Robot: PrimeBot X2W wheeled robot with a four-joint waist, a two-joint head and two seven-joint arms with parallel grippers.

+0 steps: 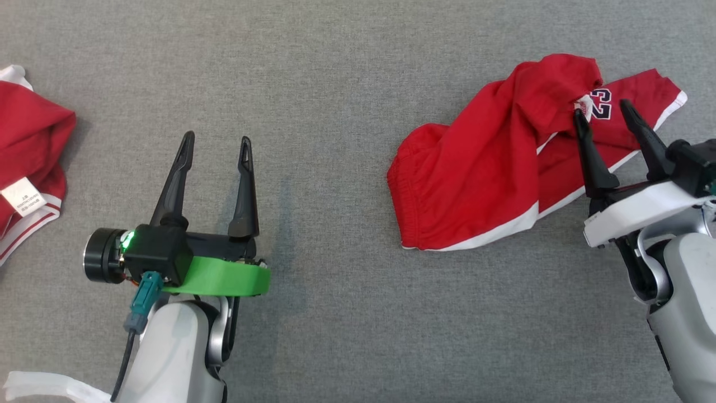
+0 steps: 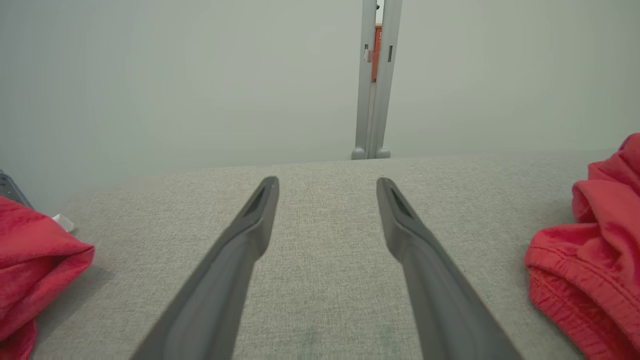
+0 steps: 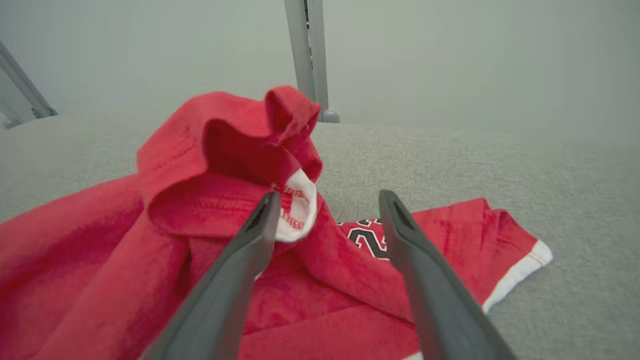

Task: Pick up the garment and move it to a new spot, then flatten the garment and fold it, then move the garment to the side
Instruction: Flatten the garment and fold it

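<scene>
**A:** Two grippers, both empty. The left gripper (image 1: 217, 137) has its fingers spread wide over bare grey tabletop (image 1: 335, 67). The right gripper (image 1: 601, 108) is just as wide open, with its tips at the rumpled end of the red shorts (image 1: 475, 184). Can't tell if they touch the cloth. How would you grab these?

**B:** The shorts lie crumpled on the right half of the table, well apart from the left gripper. Looks like thin jersey cloth to me: light, floppy, zero stiffness, so it'll sag and drag wherever you're not holding it. Not fragile, maybe a bit slick.

**A:** Pinch the raised fold by the white label (image 3: 300, 210)?

**B:** That hump sits right at the fingertips in the right wrist view, so it's the easy bite. I'd guess one pinch only lifts a bunch, though. For flattening I'd rather take the waistband (image 1: 400, 184) and the white hem (image 1: 503, 225), one per gripper.

**A:** And the other red garment (image 1: 28, 145) at the far left edge?

**B:** Leave it alone, I reckon.
</scene>
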